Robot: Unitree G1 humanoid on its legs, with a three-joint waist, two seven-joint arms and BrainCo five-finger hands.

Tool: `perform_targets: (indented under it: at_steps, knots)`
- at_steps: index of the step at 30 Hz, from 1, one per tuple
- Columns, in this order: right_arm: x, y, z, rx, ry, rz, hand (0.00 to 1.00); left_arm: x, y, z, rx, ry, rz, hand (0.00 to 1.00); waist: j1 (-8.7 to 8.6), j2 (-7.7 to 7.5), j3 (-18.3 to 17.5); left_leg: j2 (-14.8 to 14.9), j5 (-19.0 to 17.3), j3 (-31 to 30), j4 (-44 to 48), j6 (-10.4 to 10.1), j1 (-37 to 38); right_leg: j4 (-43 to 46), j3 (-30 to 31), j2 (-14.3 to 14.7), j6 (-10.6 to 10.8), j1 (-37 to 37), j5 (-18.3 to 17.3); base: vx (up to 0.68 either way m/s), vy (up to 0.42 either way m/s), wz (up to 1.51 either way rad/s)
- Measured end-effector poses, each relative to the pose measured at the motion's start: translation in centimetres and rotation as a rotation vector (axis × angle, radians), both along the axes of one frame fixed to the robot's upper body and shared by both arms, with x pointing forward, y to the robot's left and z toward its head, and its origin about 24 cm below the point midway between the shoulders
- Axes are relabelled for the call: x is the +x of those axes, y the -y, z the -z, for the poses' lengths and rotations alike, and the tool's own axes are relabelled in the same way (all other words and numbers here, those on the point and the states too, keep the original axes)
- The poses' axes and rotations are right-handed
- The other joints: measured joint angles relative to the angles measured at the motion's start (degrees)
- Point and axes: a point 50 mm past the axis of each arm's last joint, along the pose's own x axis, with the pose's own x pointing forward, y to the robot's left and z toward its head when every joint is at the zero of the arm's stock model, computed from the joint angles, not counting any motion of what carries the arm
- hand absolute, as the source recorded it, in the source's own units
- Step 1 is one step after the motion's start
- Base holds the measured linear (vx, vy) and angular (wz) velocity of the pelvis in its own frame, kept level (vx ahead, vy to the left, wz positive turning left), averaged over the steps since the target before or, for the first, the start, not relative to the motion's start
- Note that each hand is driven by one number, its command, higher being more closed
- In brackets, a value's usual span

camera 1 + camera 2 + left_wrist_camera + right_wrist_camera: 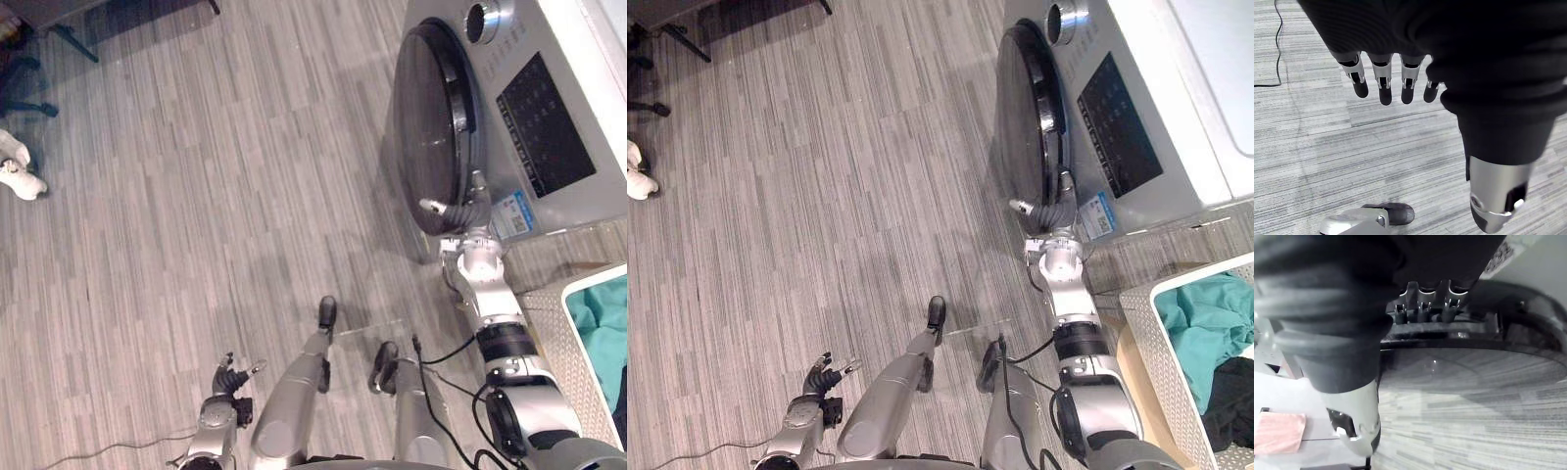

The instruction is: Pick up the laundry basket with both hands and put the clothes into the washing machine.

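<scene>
The silver washing machine stands at the upper right, its round dark door facing the floor side. My right hand is up against the lower rim of that door, thumb sticking out to the side. The white perforated laundry basket sits at the lower right beside the machine, holding teal clothes and a dark garment. My left hand hangs low at the lower left over bare floor, open and holding nothing.
Grey plank floor stretches left of the machine. White shoes lie at the far left edge. Dark furniture legs stand at the top left. The machine's dark control panel and knob are on its front.
</scene>
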Motion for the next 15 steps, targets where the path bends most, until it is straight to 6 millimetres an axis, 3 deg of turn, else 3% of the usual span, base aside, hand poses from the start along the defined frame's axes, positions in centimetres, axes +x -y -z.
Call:
perform_targets:
  at_steps: [5, 8, 11, 13, 15]
  knots:
    - [1.7, -1.1, -3.1, 0.045, 0.068, -0.029, 0.0, 1.4, 0.1, -0.9, 0.007, 0.061, -0.008, 0.0, 0.9, 0.32, 0.24, -0.07, 0.92, -1.81, 0.21, -0.06, -1.88, 0.34, -1.18, 0.11, -0.08, -1.24, -0.05, 0.0, -0.081, 0.15]
    - [1.8, -2.6, -3.1, 0.109, 0.082, -0.056, 0.0, 2.0, 0.2, -1.4, 0.007, 0.087, -0.006, 0.0, 0.87, 0.33, 0.25, -0.04, 1.22, -3.16, 0.24, -0.4, -2.29, 0.39, -2.04, 0.36, -0.09, -1.21, -0.06, 0.0, -0.083, 0.14]
    - [2.0, -5.6, -3.2, 0.172, 0.087, -0.132, 0.0, 2.2, 0.2, -1.6, -0.005, 0.101, -0.017, 0.0, 1.02, 0.48, 0.33, 0.25, 1.25, -3.32, 0.66, -0.45, -2.44, 0.33, -2.28, 0.75, -0.1, -1.19, -0.07, -0.03, -0.08, -0.03]
    - [2.2, -7.8, -3.7, 0.193, 0.095, -0.194, 0.0, 2.8, 0.5, -2.0, -0.009, 0.126, -0.013, 0.0, 2.15, 0.85, 0.51, 0.35, 1.39, -3.8, 1.2, -0.7, -2.9, -0.03, -2.94, 1.25, -0.16, -1.17, -0.11, -0.06, -0.067, -0.01]
    - [2.4, -11.8, -5.8, 0.229, 0.134, -0.294, 0.0, 4.2, 0.8, -2.9, -0.006, 0.175, -0.01, 0.0, 3.27, 1.51, 0.74, 0.64, 1.7, -6.65, 1.1, -2.18, -4.01, -0.4, -6.29, 1.34, -1.29, -1.11, -0.76, -0.09, -0.104, 0.36]
